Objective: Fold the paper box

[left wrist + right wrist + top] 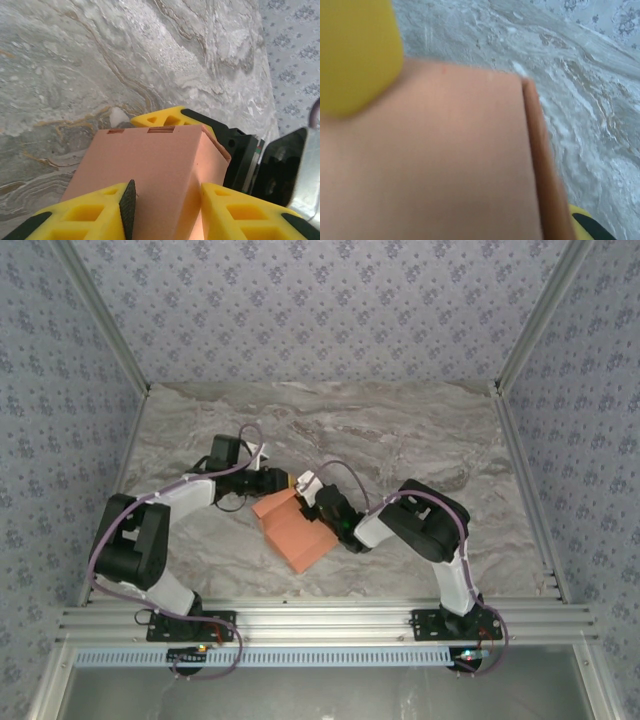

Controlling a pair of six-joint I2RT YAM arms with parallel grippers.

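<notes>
Paper box [293, 530] lay on the marble counter [400, 430], left pincer [281, 482] and right pincer [311, 502] at its far end, left wrist view had the box between spread yellow fingers [95, 215], grasp unclear, right wrist view was blurred, box against one finger [355, 55], grip indiscernible

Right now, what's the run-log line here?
paper box: partly folded | left gripper: shut on it | right gripper: straddles it, grip unclear

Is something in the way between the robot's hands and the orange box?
No, nothing visible is in the way. The box sits between the jaws of the left gripper and of the right gripper; both seem to hold it.
</notes>
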